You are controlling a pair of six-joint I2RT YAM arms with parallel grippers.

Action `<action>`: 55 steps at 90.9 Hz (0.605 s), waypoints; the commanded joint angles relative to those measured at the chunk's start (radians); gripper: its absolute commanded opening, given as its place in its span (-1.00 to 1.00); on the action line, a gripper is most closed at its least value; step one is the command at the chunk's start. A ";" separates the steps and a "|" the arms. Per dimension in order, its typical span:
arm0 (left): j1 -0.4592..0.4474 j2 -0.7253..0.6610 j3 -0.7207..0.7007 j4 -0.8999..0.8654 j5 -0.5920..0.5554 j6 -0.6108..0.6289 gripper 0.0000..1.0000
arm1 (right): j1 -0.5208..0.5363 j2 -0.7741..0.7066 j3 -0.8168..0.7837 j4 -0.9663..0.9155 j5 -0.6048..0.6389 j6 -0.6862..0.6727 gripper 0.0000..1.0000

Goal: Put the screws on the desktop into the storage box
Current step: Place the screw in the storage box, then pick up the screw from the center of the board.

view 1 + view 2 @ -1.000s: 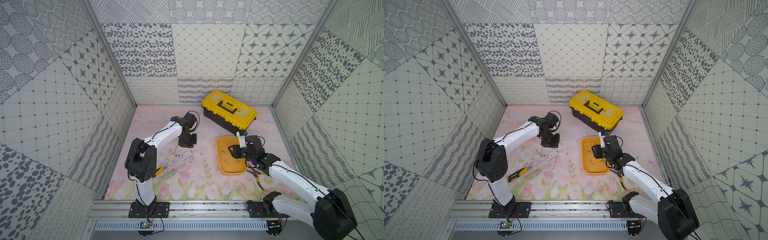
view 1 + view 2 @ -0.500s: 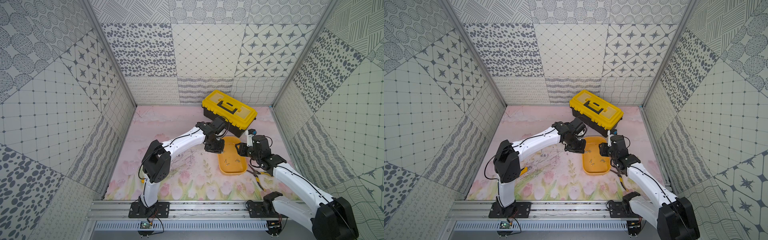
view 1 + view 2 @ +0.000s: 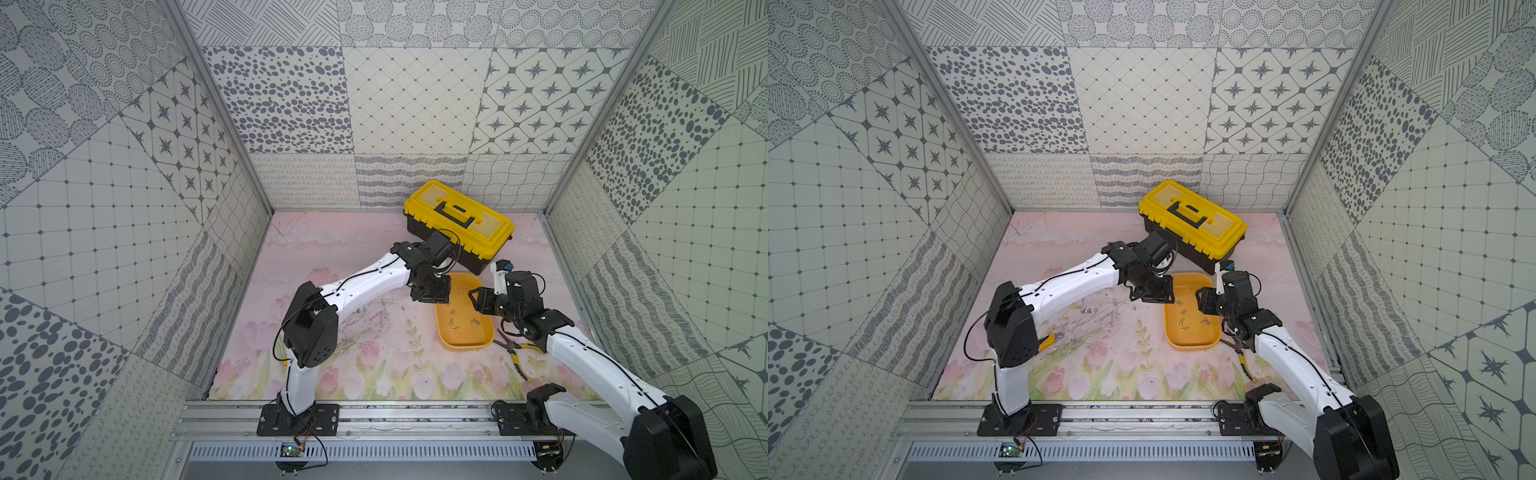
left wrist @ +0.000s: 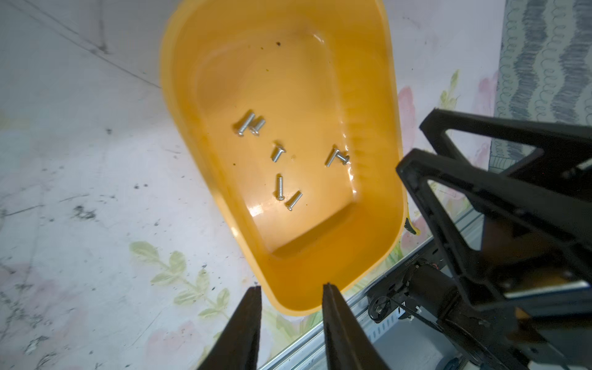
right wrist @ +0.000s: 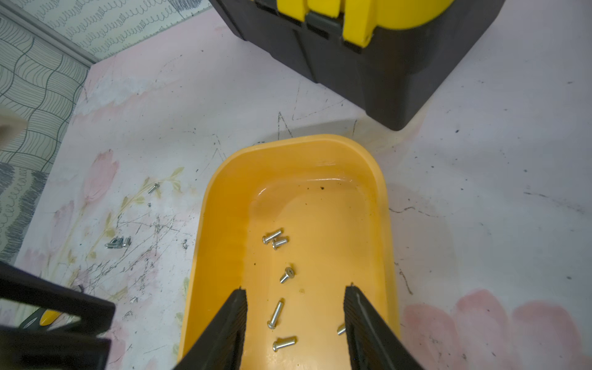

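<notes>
Loose screws (image 5: 118, 242) lie clustered on the desktop (image 5: 179, 96), well left of the storage box (image 5: 288, 142). The left gripper (image 4: 291, 287) hovers by the box's rim, jaws narrowly apart, empty. Seven more lie inside. The right gripper (image 5: 296, 288) hangs over them, jaws wider, empty. Print on the rail (image 4: 352, 307) is too small to read.

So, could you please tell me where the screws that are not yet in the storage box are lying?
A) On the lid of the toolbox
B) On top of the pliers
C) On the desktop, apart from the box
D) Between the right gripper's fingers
C: the right wrist view shows a small cluster of screws lying on the desktop, well clear of the storage box.
</notes>
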 commanded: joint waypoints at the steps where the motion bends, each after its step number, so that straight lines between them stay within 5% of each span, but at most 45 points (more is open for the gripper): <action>1: 0.151 -0.219 -0.195 -0.065 -0.081 0.034 -0.25 | 0.095 0.043 0.078 0.022 -0.069 -0.046 0.07; 28: 0.548 -0.606 -0.567 -0.129 -0.117 0.097 -0.28 | 0.437 0.389 0.372 -0.030 0.044 -0.165 0.05; 55: 0.631 -0.714 -0.687 -0.095 -0.156 0.100 -0.30 | 0.510 0.777 0.718 -0.128 0.003 -0.255 -0.04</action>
